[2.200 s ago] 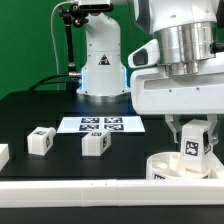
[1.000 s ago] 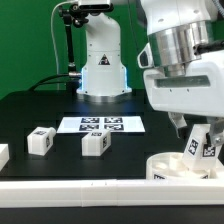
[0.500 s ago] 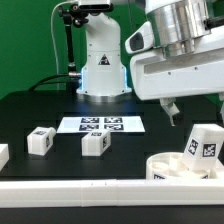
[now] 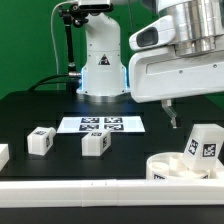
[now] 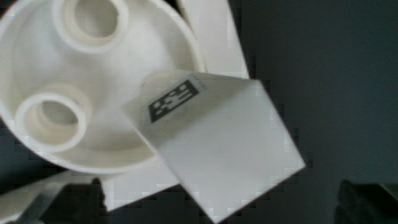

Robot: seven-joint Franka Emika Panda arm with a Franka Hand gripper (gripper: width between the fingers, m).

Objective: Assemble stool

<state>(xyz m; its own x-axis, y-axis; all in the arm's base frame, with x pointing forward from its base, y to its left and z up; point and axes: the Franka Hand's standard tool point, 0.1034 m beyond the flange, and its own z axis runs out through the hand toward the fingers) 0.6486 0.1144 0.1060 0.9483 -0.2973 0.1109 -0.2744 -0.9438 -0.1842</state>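
A low round white plastic seat disc [image 4: 168,166] lay at the front of the black table [image 4: 30,110], at the exterior view's right, just behind the long white border rail [image 4: 90,188]. A chunky white rectangular plastic leg [image 4: 203,145] stood tilted on the seat disc, toward its right side. The gripper [image 4: 197,112] hung above that leg, apart from it. To the left, on the table, sat a second leg [image 4: 95,143] near the middle and a third leg [image 4: 40,140] further left, the two apart. Behind them lay the thin flat marker board [image 4: 103,125], and behind that stood the robot's base [image 4: 103,65]. Another white part [image 4: 2,154] lay at the far left edge.
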